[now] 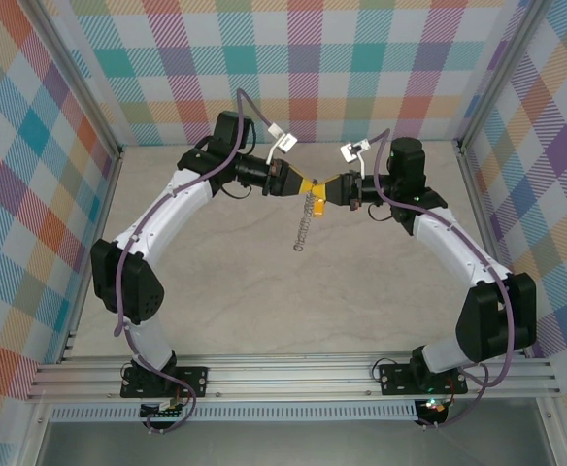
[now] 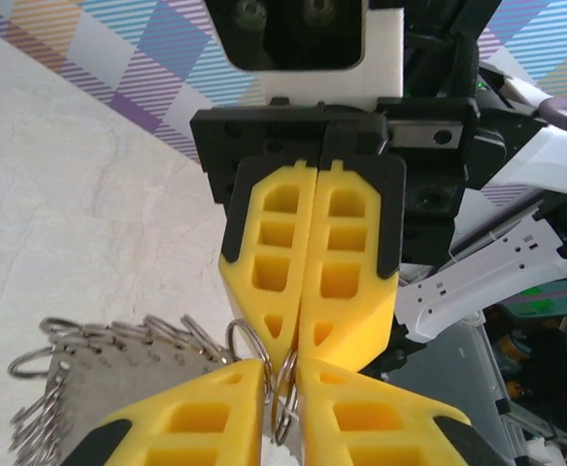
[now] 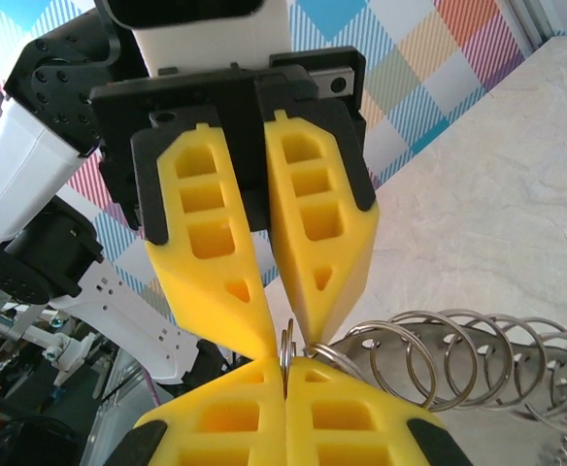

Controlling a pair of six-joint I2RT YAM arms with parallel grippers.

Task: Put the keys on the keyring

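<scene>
Both grippers meet tip to tip above the middle of the table. The keyring [image 1: 301, 236] is a string of silvery split rings that hangs from them in the air. My right gripper [image 3: 285, 363] [image 1: 334, 186] is shut on one thin ring [image 3: 286, 342] standing on edge. My left gripper [image 2: 283, 367] [image 1: 308, 184] faces it, its jaws drawn in narrowly around the same ring [image 2: 285, 400]. A second ring [image 2: 249, 348] lies against the left finger. More rings [image 3: 458, 351] trail off along a grey perforated strip [image 2: 118, 388]. A small yellowish piece, apparently the key [image 1: 315, 204], hangs just under the fingertips.
Checked walls close in the pale stone-look table [image 1: 216, 282] at the back and both sides. An aluminium rail [image 1: 293, 374] carrying the arm bases runs along the near edge. Each wrist trails a purple cable [image 1: 250, 102].
</scene>
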